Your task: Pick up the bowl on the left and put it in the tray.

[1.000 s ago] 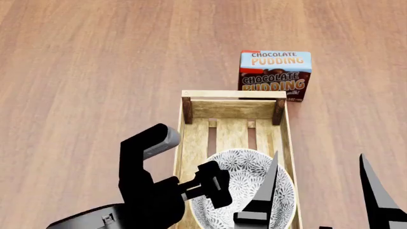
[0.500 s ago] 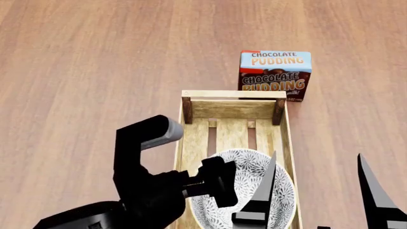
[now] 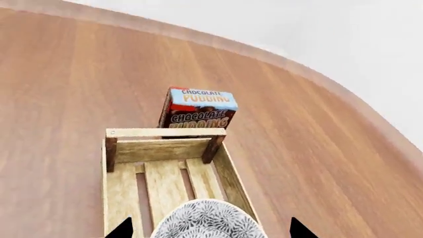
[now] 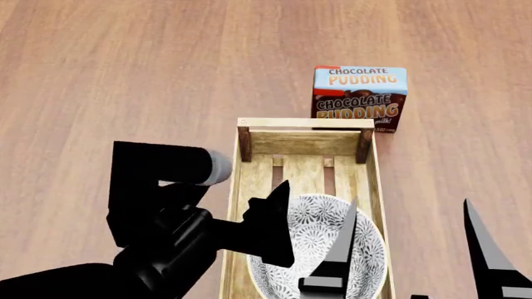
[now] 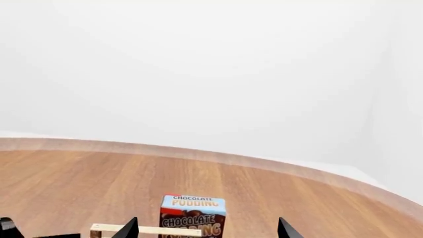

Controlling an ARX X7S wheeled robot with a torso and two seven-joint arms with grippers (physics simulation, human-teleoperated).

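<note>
Nearest to me in the head view, my right gripper hangs at the lower edge with its two black pointed fingers spread well apart, holding nothing. Just left of it, my left gripper sits over the near left rim of the round white ceramic bowl with grey-blue floral pattern; its wrist camera shows both fingertips set wide to either side of the bowl, so I record it as open and not gripping. The bowl rests upright, mouth facing up, inside the near end of the long rectangular light-wood slatted tray, its rim spanning almost the full width between the tray's side rails. The tray has its long axis running straight away from me, near to far, with darker corner posts at the far end and bare slats between bowl and end rail. Just beyond that far end, offset to the right, the chocolate pudding box with blue top and brown front stands upright, its label facing me, on the brown wooden table.
</note>
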